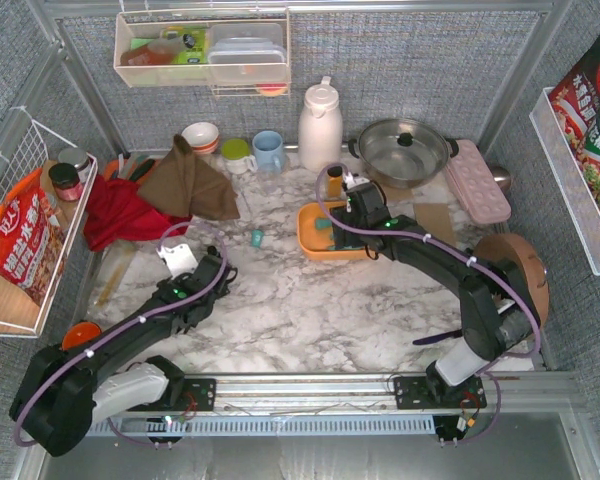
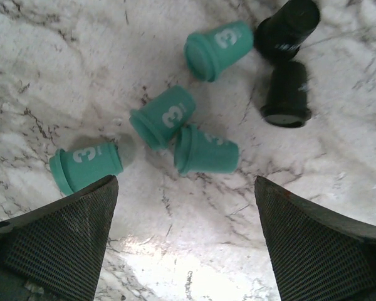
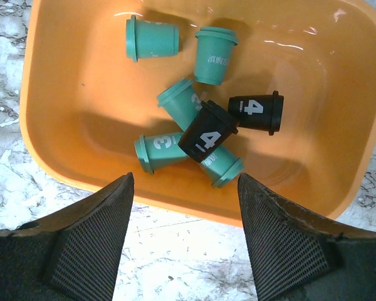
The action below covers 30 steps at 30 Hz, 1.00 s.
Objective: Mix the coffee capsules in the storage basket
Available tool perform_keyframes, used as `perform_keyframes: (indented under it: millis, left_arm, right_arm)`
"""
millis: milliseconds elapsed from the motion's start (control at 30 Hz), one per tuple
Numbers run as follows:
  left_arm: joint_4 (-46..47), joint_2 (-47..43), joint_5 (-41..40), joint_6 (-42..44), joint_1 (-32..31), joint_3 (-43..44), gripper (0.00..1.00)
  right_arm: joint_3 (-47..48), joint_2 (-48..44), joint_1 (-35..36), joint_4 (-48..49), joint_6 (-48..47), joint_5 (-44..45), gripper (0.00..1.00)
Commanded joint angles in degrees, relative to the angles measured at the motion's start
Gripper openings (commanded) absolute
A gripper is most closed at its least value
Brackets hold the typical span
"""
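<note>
The orange storage basket point(image 1: 305, 240) sits mid-table, right of centre. In the right wrist view its floor point(image 3: 62, 106) holds several teal coffee capsules point(image 3: 151, 39) and two black ones marked 4 point(image 3: 208, 135), all lying on their sides, one black resting on teal ones. My right gripper point(image 3: 185, 179) hangs open and empty over the basket's near rim; from above it point(image 1: 332, 228) is over the basket. My left gripper point(image 2: 185, 182) is wide open above bare marble, just short of several teal capsules point(image 2: 165, 116) and two black ones point(image 2: 287, 94) lying loose on the table.
One teal capsule point(image 1: 257, 237) lies alone left of the basket. Behind it stand an amber bottle point(image 1: 334, 181), a white jug point(image 1: 320, 125), a lidded pot point(image 1: 400, 150) and a pink egg tray point(image 1: 477, 180). Brown point(image 1: 190, 180) and red point(image 1: 120, 215) cloths lie back left.
</note>
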Motion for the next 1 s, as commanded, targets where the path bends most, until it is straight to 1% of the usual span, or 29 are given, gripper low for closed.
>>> perform_keyframes:
  millis: [0,200,300,567,867,967]
  left_arm:
    - [2.1,1.0,3.0,1.9,0.6,-1.7,0.96]
    - [12.1,2.8,9.5,12.4,1.6,-3.1,0.90]
    - [13.3,5.3,10.9,15.9,2.3,-2.5,0.88]
    - [12.8,10.6,12.8,16.8,5.7,-0.1,0.82]
    - [12.1,15.4,13.0,18.6,7.5,2.5,0.65]
    - [11.3,16.7,13.0,18.5,7.5,3.2,0.62]
  right_arm:
    - [0.5,0.0,0.1,1.3,-0.1,-1.4,0.71]
    - [0.8,-0.2,0.0,0.8,-0.2,-2.9,0.71]
    - [0.9,-0.3,0.1,0.5,-0.4,-3.1,0.71]
    - [1.3,-0.5,0.0,-0.1,-0.8,-3.5,0.71]
    - [1.7,0.1,0.0,-0.6,-1.0,-4.1,0.71]
    - [1.8,0.3,0.0,-0.7,-1.0,-4.1,0.71]
